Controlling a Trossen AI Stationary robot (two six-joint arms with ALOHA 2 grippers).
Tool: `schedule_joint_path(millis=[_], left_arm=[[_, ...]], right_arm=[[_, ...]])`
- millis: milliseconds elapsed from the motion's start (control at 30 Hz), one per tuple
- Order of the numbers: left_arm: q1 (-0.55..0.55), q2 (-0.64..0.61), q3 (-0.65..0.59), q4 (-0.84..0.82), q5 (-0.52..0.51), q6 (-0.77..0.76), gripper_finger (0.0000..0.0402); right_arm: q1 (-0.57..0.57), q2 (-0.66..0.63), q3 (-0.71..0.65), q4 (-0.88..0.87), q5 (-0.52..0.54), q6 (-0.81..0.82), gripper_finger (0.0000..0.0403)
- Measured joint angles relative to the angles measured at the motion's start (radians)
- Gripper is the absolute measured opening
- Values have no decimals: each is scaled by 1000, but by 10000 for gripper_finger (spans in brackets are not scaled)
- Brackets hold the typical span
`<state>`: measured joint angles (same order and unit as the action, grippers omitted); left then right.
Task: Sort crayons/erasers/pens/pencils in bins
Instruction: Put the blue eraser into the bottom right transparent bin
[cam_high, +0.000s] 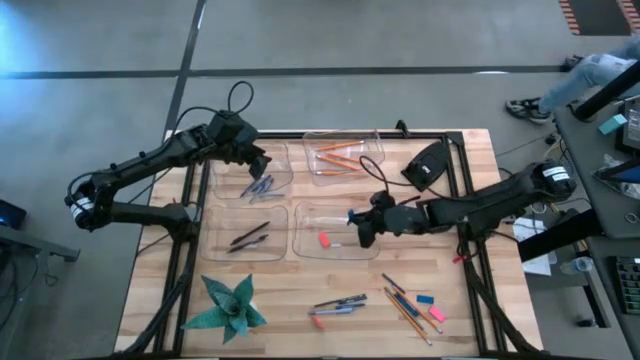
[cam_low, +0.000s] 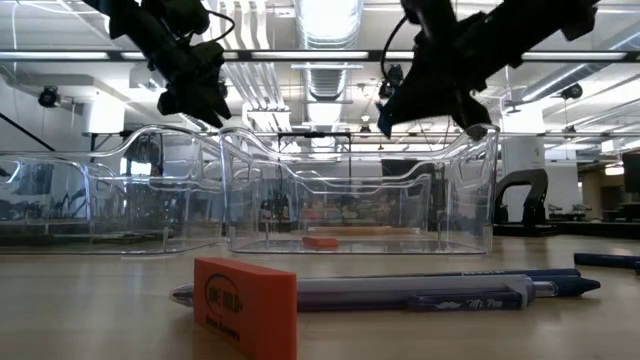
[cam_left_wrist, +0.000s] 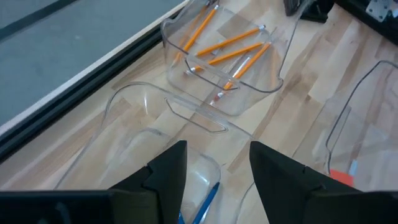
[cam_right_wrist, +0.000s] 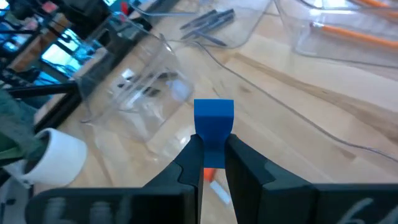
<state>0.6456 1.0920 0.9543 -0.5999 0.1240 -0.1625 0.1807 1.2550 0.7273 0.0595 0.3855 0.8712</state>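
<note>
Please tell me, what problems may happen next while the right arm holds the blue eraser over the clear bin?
1. The right end effector pinches only the lower end of the blue eraser, so it may slip or tip before release.
2. It hangs above the bin holding a pink eraser; dropped from there, the blue one might bounce out.
3. The left end effector is open over the crayon bin nearby; the arms could crowd.

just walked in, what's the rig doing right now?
Sorting stationery into four clear bins. The right gripper is shut on a blue eraser, hovering over the bin that already holds a pink eraser. The left gripper hangs open above the bin with the crayons. More pens, pencils and erasers wait loose on the table.
</note>
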Motion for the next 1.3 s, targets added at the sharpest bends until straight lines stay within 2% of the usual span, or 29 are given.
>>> schedule_joint_path(millis=[200,400,533,633,900,1100,1300], left_arm=[[-1,0,0,-3,0,-15,162],[-1,0,0,-3,0,-16,162],[0,0,0,-10,0,-17,162],[0,0,0,-11,1,-17,162],[0,0,0,-11,1,-17,162],[0,0,0,-12,1,-17,162],[0,0,0,-13,1,-18,162]], right_arm=[[-7,66,23,5,-1,19,44],[-9,155,107,-2,-3,-23,44],[-10,232,186,-6,-60,-85,44],[-9,288,261,-95,-80,-126,44],[-25,416,454,-479,-80,-127,44],[-32,463,477,-523,-151,-131,45],[-33,468,470,-525,-156,-88,45]])
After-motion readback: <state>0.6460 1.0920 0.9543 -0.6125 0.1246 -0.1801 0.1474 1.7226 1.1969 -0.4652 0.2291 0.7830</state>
